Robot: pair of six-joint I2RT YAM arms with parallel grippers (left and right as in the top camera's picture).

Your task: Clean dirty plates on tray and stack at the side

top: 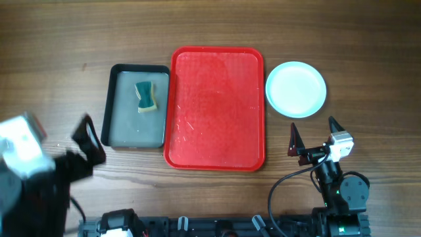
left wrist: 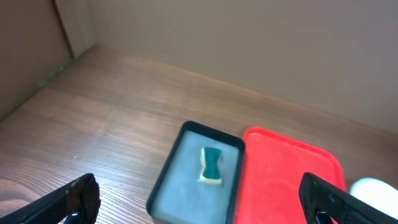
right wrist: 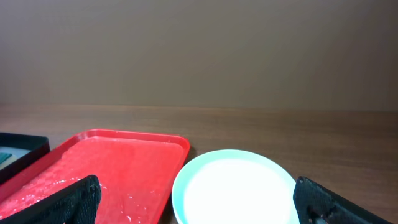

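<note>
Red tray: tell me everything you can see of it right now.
The red tray is a large rectangle with rounded corners and a raised rim, plastic by its look. It lies flat on the wooden table, nothing on it but pale flecks, perhaps droplets. The dark pan sits close along its left rim; a pale plate lies just off its far right corner.

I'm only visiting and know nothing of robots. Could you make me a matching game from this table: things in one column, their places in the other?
1. sponge
2. red tray
3. round plate
4. right end effector

A. right of the tray
B. in the dark pan
C. between pan and plate
D. open, nearer the robot than the plate

Pairs: 1-B, 2-C, 3-A, 4-D.
</note>
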